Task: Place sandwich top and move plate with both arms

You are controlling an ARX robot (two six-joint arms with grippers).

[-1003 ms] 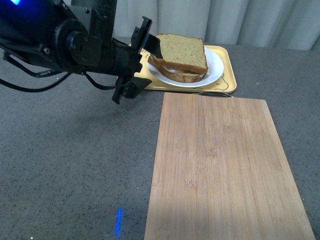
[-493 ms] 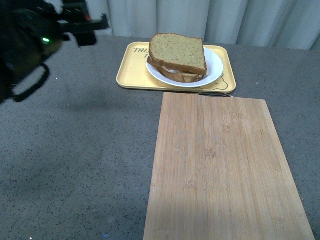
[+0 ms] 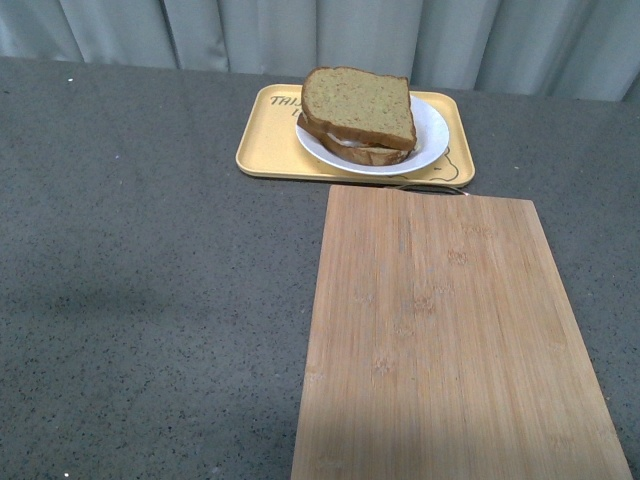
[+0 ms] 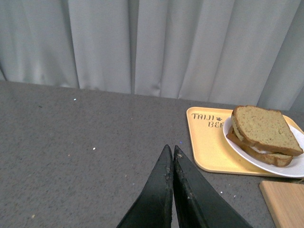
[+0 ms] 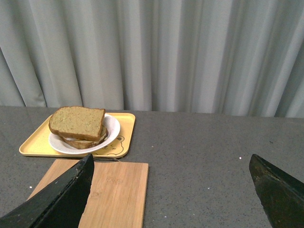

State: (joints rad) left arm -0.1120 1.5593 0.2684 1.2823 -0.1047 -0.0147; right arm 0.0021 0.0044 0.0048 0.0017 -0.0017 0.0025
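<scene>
Table (image 3: 150,300): a dark grey speckled surface is seen across the whole front view; no arm is seen in that view.
Curtain (image 3: 200,30): grey pleated fabric is hung along the far edge of the table.
Left gripper (image 4: 170,151): seen only in the left wrist view; the two black fingers are pressed together at the tips, nothing is held between them, and they are raised above bare table, well apart from the tray.
Tray (image 3: 265,140): a yellow rectangular tray with dark lettering at its far left corner is set at the far side of the table, just beyond the board.
Plate (image 3: 435,125): a round white plate is rested on the right part of the tray.
Sandwich top (image 3: 358,103): a brown wholegrain slice with darker crust is laid on top of the stack on the plate, slightly askew over the lower slice (image 3: 372,153); a pale filling is glimpsed between the two.
Cutting board (image 3: 440,340): a light bamboo board is laid lengthwise at the near right, its far edge just beside the tray's near rim.
Right gripper (image 5: 171,190): seen only in the right wrist view; the fingers are spread wide, nothing is held, and they are raised above the board and table.
</scene>
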